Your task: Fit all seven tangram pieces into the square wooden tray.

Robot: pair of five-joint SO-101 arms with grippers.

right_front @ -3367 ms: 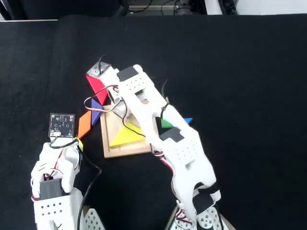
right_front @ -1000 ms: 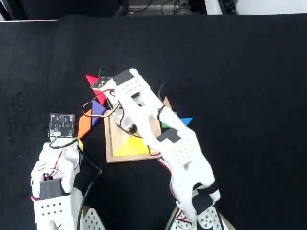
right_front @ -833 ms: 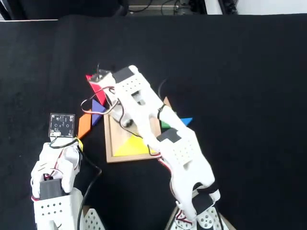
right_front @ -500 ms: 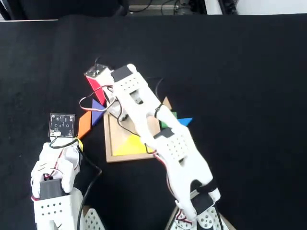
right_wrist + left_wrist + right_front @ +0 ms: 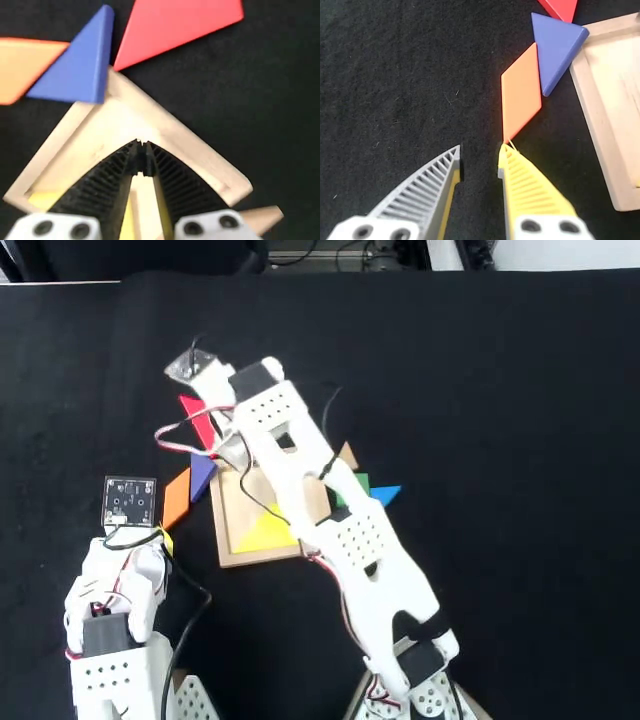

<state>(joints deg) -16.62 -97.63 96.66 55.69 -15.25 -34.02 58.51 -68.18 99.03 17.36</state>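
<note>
The square wooden tray lies mid-table with a yellow triangle inside it. My right gripper is shut with nothing in it, its black tips over the tray's inner corner. Just outside that corner lie a red triangle, a blue triangle and an orange parallelogram. My left gripper stands open on the cloth, its yellow fingertip at the orange parallelogram's near point. On the tray's other side sit a green piece, a blue piece and a tan piece.
The right arm lies across the tray and hides much of its inside. Black cloth covers the table, with open room to the right and at the far side. The left arm's base stands at the near left.
The right arm's wrist has swung up and toward the far left over the last second. The tray looks nudged slightly the same way. The left arm has kept still.
</note>
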